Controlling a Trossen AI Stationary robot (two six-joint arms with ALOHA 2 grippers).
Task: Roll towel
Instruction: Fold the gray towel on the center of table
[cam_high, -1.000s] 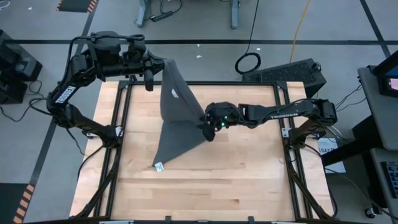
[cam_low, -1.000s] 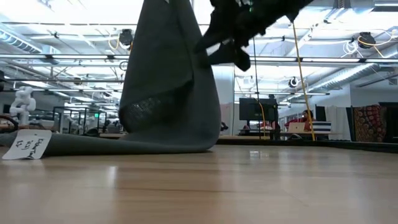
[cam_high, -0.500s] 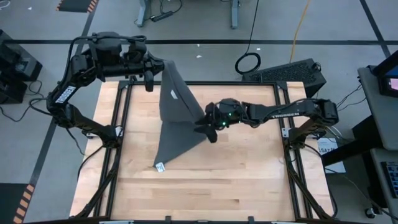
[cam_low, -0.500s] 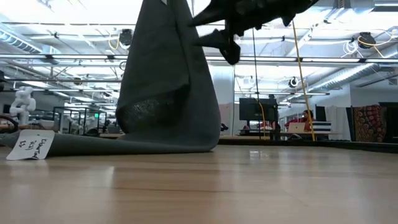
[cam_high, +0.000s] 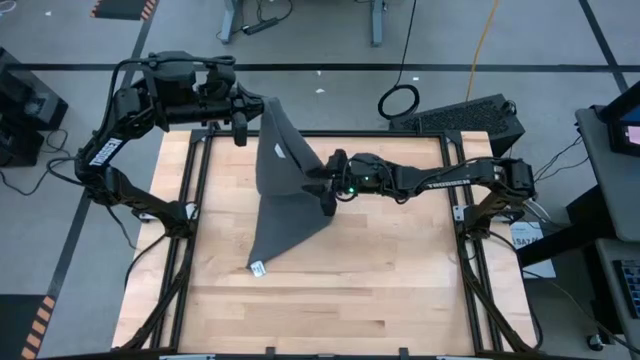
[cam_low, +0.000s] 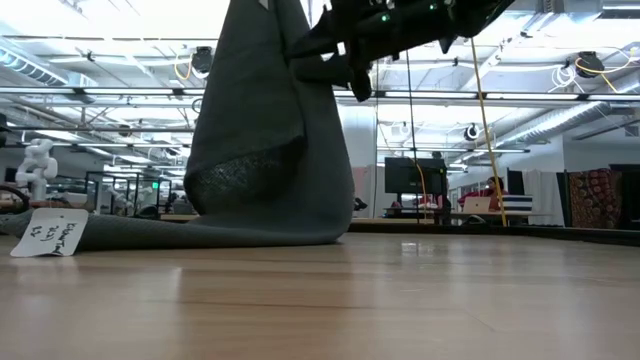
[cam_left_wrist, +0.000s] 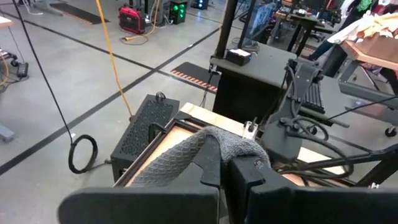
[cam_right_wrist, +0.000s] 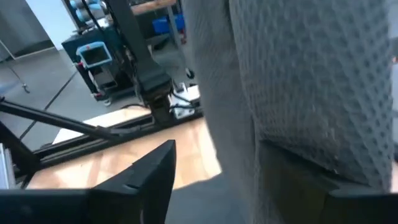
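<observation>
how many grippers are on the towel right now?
1 for sure. The left gripper pinches a corner of the dark grey soft cloth towel, held high at the table's far edge. The right gripper sits open at its hanging right edge; contact unclear.

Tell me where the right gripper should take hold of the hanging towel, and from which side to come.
Probably the towel's free hanging edge facing the right gripper, coming in level from the table's right side. The left gripper pinches the top corner, so the cloth drapes as a steep sheet down to the tabletop, its white tag end lying flat; that side edge hangs clear of the table.
</observation>
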